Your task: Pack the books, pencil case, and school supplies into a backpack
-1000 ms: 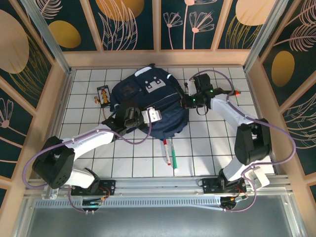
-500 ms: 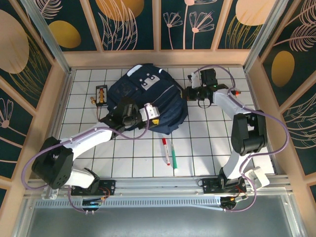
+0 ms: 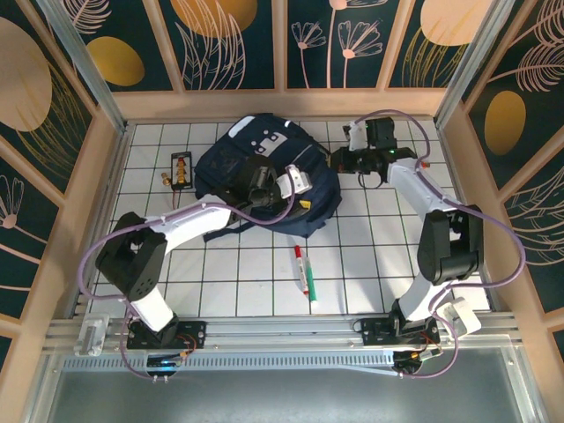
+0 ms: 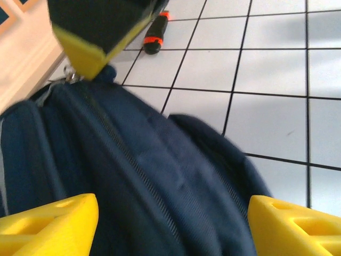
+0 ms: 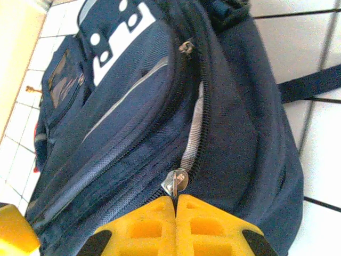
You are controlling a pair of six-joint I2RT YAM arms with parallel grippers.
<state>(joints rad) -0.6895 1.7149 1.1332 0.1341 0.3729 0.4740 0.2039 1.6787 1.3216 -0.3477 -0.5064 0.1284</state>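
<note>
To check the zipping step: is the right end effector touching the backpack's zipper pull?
Touching. The right wrist view shows the right end effector shut, with the metal zipper pull of the backpack pinched at its fingertips.

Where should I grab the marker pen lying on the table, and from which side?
Grab the marker pen by its white middle, coming straight down from above. It lies flat on the table, clear of the backpack, with its red cap pointing away from the arms, so the fingers should close across its thin sides, left and right.
</note>
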